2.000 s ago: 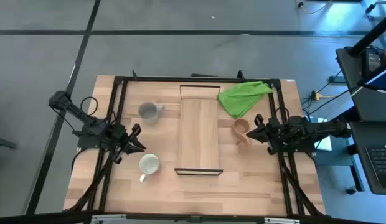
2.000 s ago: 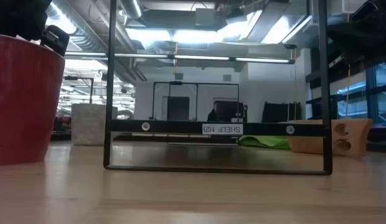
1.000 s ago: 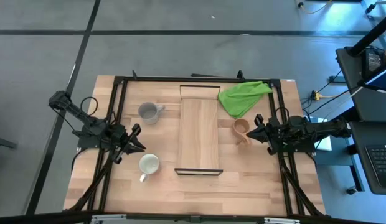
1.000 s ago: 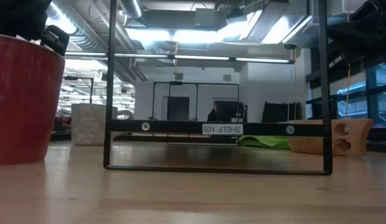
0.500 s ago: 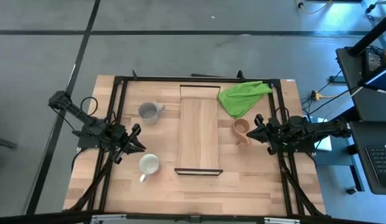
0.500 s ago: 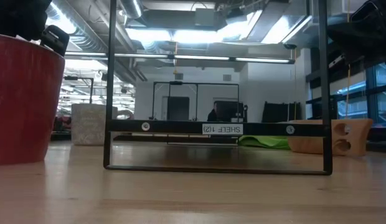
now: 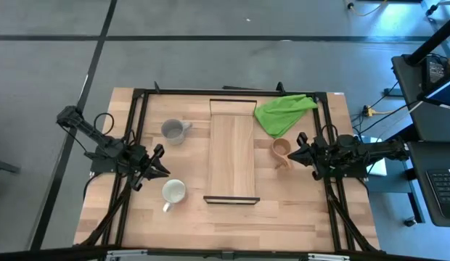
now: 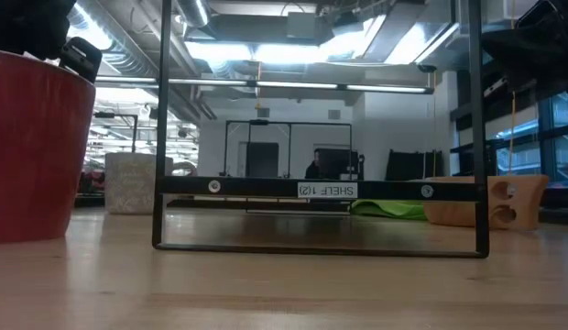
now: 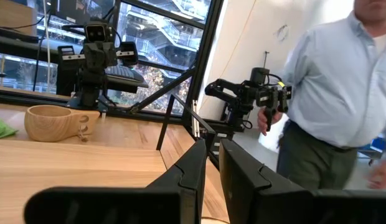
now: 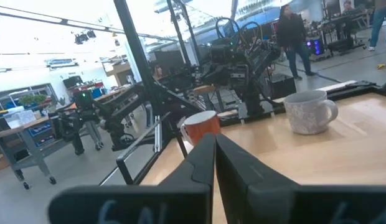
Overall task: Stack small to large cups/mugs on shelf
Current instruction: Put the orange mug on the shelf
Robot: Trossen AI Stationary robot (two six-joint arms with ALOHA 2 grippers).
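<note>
Overhead and level views of the table (image 7: 232, 221) before any cup has been placed. The shelf (image 7: 232, 156) lies along the table's middle, its long axis running from the near edge to the far edge, bare of cups. The small tan wooden cup (image 7: 281, 151) stands just right of the shelf, directly ahead of the right gripper (image 7: 298, 154) and close to its tips — the nearest cup-to-arm pairing on the table, and by the small-first order probably the one to be moved first. The right jaws are clenched on nothing; they would have to spread before taking the cup.

The left gripper (image 7: 161, 168) waits left of the shelf between the grey mug (image 7: 173, 131), farther back, and the red mug (image 7: 173, 191), nearer the front edge. Its jaws stand nearly together, a thin gap showing in the left wrist view, and grasp nothing.

A green cloth (image 7: 282, 112) lies beyond the wooden cup, apart from it. In the low view the red mug is cut off at the edge. The wooden cup's handle points toward the near edge. A person (image 9: 342, 106) stands beyond the table.
</note>
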